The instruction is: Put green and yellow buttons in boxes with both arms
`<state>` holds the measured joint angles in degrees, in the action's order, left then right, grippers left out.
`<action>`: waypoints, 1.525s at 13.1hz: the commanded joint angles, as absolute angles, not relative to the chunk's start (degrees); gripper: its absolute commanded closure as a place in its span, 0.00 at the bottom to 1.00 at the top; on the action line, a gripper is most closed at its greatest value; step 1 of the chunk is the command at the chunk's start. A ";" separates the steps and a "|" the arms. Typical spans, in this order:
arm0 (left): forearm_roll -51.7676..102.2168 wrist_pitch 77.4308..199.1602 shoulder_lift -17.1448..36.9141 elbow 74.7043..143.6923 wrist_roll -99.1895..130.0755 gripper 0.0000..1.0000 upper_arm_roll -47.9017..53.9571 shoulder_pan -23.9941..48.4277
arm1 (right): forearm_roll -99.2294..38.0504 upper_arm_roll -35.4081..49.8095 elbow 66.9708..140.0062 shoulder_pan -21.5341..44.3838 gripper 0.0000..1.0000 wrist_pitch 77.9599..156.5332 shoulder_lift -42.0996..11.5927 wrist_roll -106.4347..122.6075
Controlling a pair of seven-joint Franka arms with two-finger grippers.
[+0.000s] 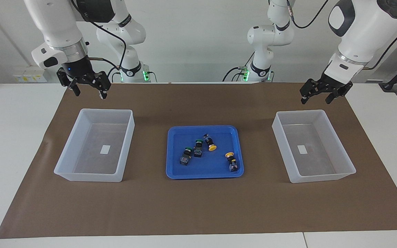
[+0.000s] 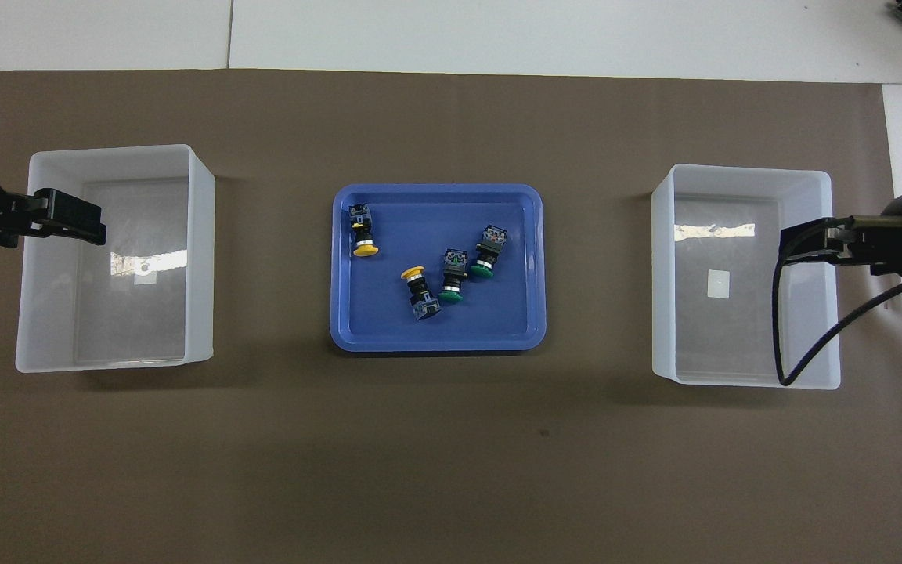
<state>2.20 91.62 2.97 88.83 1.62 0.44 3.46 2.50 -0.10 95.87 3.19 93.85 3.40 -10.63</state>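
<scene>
While all four buttons (image 1: 205, 151) are lying in the blue tray (image 1: 174, 172) at frame centre, you are seeing the left gripper (image 1: 317, 96) upper right and the right gripper (image 1: 89, 92) upper left hanging open, gripping nothing

2 glossy white jointed arms (image 1: 57, 24) with grey-black joint caps, black looping cables, black grippers, green-lit bases.

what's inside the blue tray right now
Four push buttons lie in the blue tray: two green buttons side by side, and two yellow buttons. Nothing covers them; both bins hold only a label.
</scene>
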 commanded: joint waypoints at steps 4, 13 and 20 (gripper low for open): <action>1.41 92.63 2.37 89.12 -0.18 0.00 0.09 3.60 | 1.67 -0.97 96.15 0.63 0.00 88.23 6.24 -9.14; 2.02 93.16 2.20 89.73 -0.79 0.00 0.09 4.04 | 1.32 -0.79 97.82 0.35 0.00 94.83 7.03 -8.61; 3.60 100.00 7.55 90.35 4.81 0.00 0.26 9.31 | 1.32 -0.53 97.73 -1.85 0.00 93.96 7.12 -8.70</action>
